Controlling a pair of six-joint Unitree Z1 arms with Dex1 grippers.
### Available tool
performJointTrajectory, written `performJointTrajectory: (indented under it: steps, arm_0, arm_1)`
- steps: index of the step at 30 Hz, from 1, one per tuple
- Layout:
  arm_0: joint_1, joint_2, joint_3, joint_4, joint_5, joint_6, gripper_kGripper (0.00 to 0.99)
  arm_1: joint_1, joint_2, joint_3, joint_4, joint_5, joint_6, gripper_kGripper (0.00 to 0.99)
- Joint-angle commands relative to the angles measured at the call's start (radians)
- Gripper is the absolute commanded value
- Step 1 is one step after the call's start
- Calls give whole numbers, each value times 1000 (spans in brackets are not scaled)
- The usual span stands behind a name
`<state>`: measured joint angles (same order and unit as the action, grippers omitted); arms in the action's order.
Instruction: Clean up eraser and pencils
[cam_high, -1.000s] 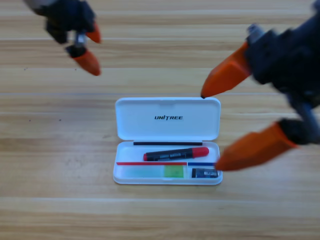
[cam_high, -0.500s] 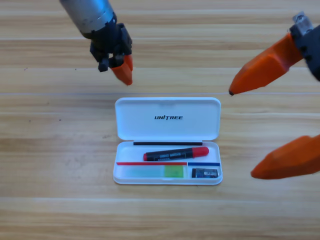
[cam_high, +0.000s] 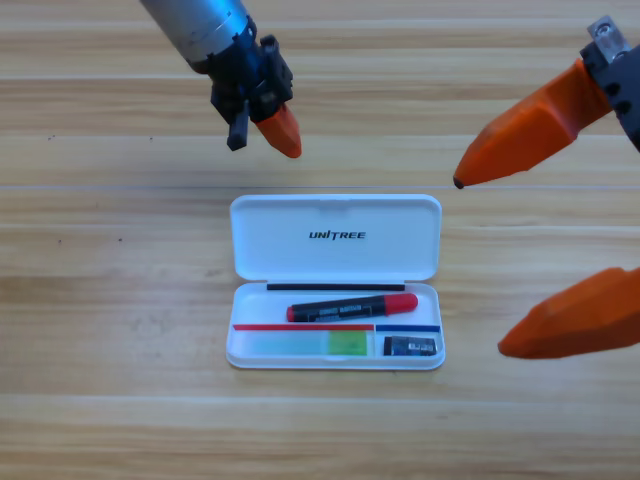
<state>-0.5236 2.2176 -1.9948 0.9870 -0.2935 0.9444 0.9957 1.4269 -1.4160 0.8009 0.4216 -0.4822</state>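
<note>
The white case lies open in the middle of the table, lid folded back. In its tray lie the red-ended pencil with a black middle, the clear strip with a green patch below it, and the dark eraser in the small right compartment. My left gripper hovers shut above the table just beyond the lid's upper left corner, holding nothing. My right gripper stands wide open to the right of the case, large and partly cut off, with nothing between its jaws.
The wooden table stretches around the case on all sides. The left arm's grey link slants in from the top edge.
The left gripper has come down and to the right, toward the lid's back edge. The right gripper has drawn back to the right, away from the eraser compartment.
</note>
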Motion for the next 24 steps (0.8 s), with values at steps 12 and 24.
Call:
performJointTrajectory:
  steps: [12,24]
  arm_0:
    - [185,229,-12,12,-254,70,0]
    - [146,269,10,91,-343,125,0]
  arm_1:
    - [9,-20,51,-14,13,8,983]
    - [9,-8,46,-17,14,10,983]
